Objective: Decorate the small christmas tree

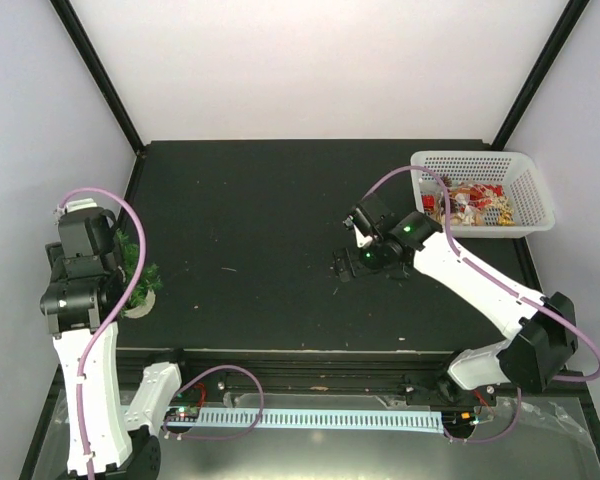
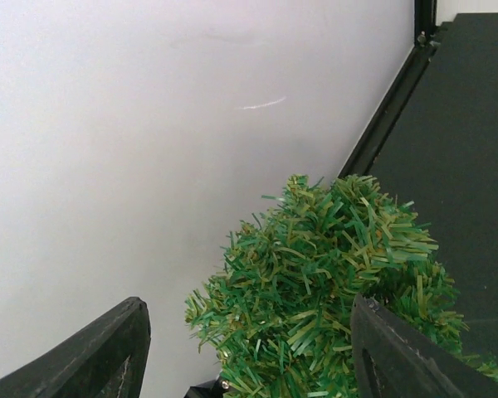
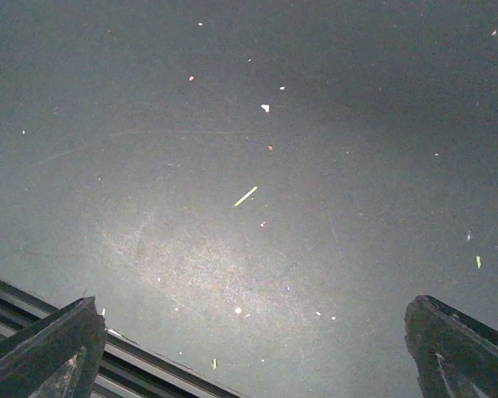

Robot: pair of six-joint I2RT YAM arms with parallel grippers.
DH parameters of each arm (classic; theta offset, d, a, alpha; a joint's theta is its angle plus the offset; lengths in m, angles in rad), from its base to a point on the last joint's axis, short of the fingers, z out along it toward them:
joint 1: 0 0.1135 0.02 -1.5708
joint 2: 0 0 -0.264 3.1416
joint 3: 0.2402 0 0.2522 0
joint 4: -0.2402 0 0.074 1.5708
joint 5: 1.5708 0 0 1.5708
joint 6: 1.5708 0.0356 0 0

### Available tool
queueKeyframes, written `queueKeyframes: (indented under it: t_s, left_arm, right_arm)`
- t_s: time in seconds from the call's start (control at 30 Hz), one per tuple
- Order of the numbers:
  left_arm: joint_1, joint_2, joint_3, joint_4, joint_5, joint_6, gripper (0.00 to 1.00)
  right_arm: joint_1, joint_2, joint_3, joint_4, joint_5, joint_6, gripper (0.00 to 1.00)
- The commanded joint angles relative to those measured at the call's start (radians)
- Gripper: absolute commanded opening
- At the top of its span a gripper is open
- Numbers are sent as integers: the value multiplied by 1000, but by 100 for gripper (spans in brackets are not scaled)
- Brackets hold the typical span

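"Where has the small christmas tree [image 1: 140, 275] got to?"

"It's at the left edge of the counter [image 1: 260, 220], close against the white wall [image 2: 108, 124]. Its whitish round base [image 1: 140, 303] sits on the dark surface, and the left arm is bent right over it."

"So does the left gripper [image 2: 249, 303] have hold of it?"

"It isn't clamped, from what I can see. The jaws stand apart with the bushy top between them. In the wrist view the finger on the right [image 2: 415, 356] is up against the foliage, with needles lapping over its edge. The other finger [image 2: 91, 348] is clear of the branches, and bare wall shows in the gap."

"And the right gripper [image 3: 253, 303]?"

"Its jaws are wide apart with nothing between them. It hangs low over bare counter near the middle, well apart from the tree. Beneath it there are only pale specks and one thin green sliver [image 3: 246, 196]."

"What about the ornaments [image 1: 470, 205]?"

"They're red and white bits lying in the white basket [image 1: 470, 157] at the far right corner. The basket is near the right arm, but that gripper isn't touching it."
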Motion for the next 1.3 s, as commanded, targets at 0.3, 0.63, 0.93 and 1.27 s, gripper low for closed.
queueKeyframes:
  t_s: [0.3,0.63,0.93,1.27]
  left_arm:
    - [-1,-3,-68,132,-58,-15,54]
    - [-1,-9,-157,221,-114,-17,61]
    - [0,-11,-233,319,-103,-16,54]
    - [-1,-5,-240,371,-77,-7,42]
  right_arm:
    - [30,49,54,-20,-18,-10,99]
    - [38,58,60,-31,-9,-8,99]
    - [51,75,80,-50,-3,-5,99]
    - [67,84,79,-53,2,3,99]
